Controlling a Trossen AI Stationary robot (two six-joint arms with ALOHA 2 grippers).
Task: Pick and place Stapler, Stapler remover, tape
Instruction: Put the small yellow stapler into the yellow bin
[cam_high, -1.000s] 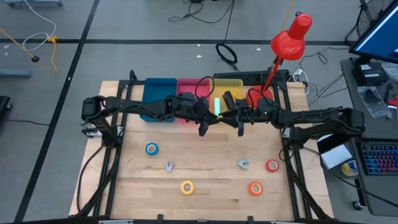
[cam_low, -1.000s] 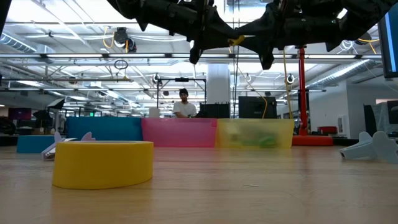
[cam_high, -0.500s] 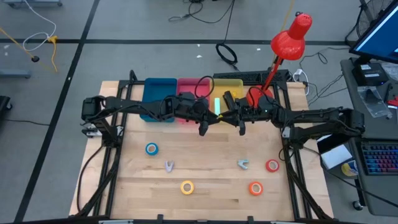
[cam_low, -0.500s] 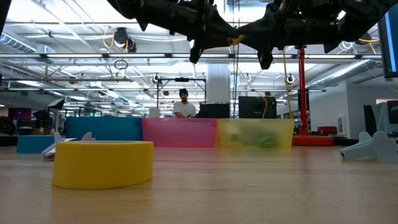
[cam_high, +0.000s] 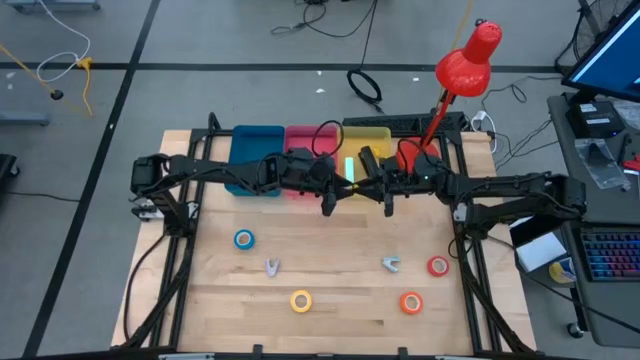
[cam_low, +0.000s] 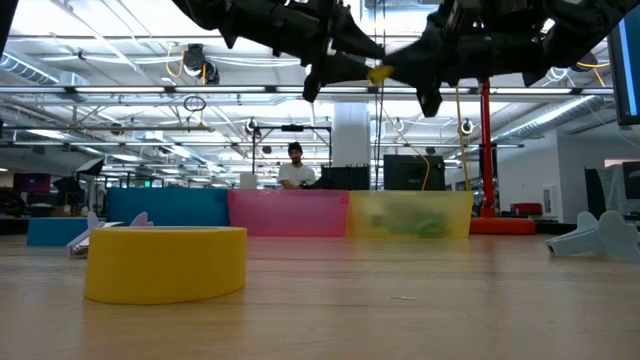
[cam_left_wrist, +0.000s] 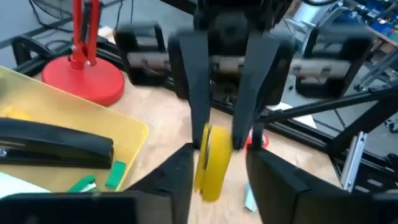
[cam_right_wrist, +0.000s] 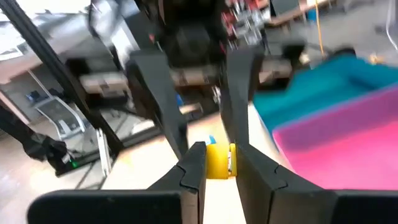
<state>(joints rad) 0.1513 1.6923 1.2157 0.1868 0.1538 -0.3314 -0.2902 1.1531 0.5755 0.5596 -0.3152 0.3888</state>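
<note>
Above the desk (cam_high: 330, 250), in front of three bins, the two arms meet nose to nose with a yellow stapler remover in mid-air between them. The right hand (cam_right_wrist: 217, 155) has its fingers closed on the stapler remover. The left hand (cam_left_wrist: 219, 158) has its fingers parted, flanking the same stapler remover, and whether they touch it is hard to make out. From overhead the stapler remover is lost among the dark arms; at desk height it is only a yellow speck. Four rolls of tape lie on the desk: blue (cam_high: 244, 239), yellow (cam_high: 301, 300), orange-red (cam_high: 411, 302) and red (cam_high: 438, 266), with two small silvery pieces (cam_high: 272, 266) between them. A black stapler (cam_left_wrist: 56, 149), cut off at the picture's edge, lies in the yellow bin (cam_left_wrist: 134, 134) beside blurred green bits. A red lamp (cam_high: 465, 65) stands at the desk's far right corner. A person (cam_low: 296, 170) shows beyond the bins.
</note>
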